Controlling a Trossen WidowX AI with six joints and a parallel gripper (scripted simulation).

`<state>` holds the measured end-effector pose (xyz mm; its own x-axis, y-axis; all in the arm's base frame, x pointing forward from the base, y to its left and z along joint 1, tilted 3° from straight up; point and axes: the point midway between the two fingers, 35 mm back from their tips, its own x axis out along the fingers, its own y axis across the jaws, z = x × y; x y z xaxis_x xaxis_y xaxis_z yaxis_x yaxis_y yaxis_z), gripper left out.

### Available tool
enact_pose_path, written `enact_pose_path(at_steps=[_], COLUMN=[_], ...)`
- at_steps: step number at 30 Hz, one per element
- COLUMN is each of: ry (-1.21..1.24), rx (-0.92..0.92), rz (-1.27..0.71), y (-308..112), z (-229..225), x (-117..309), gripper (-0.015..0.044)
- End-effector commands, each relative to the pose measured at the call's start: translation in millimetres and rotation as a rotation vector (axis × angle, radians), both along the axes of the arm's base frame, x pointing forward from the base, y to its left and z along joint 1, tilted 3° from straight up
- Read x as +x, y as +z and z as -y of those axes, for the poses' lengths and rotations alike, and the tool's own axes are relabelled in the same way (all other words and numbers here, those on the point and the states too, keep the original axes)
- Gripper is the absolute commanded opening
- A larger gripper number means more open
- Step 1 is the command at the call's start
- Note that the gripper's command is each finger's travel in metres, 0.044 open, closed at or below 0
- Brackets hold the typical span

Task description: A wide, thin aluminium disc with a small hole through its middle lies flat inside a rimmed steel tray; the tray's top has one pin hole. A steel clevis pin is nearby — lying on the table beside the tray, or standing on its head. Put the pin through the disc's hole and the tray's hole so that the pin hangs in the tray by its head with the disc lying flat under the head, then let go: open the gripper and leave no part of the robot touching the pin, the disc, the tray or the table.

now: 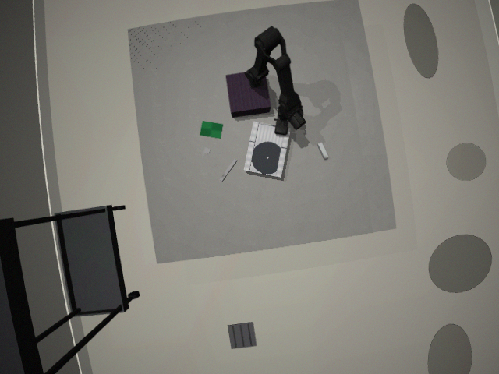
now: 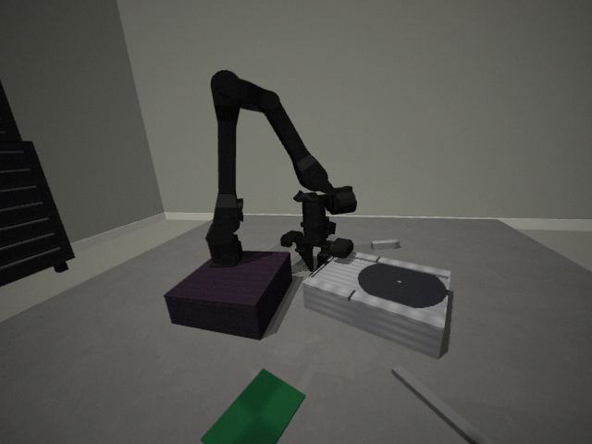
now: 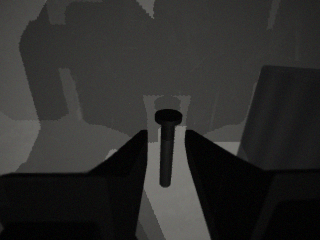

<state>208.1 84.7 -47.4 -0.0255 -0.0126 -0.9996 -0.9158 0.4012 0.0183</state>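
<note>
From my remote station, top view: the tray sits on the mat, below the base block and apart from it. The disc lies in the tray, toward the end away from the block. The arm stands on the block. Left of the tray I have a flat card, a small chip below it, then a slim bar nearer the tray. A short bar lies right of the tray, behind it in the exterior view. Wrist view: I see the pin between the open fingers of the gripper, head toward the top of the view; whether it touches either finger, I cannot tell
</note>
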Motion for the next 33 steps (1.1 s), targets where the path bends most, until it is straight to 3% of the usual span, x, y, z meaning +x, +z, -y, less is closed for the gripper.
enact_pose_path(at_steps=[1, 5, 8, 14, 33], ry=[-0.003, -0.003, -0.003, -0.003, 0.0], rx=[-0.007, -0.007, -0.007, -0.007, 0.0], rz=[-0.002, -0.002, -0.002, -0.002, 0.001], y=[-1.6, -1.6, -1.6, -1.6, 24.6], z=[0.9, 0.9, 0.9, 0.9, -0.7], x=[-0.4, -0.4, -0.4, -0.4, 1.1], gripper=[0.012, 0.012, 0.0041, 0.0001, 0.0])
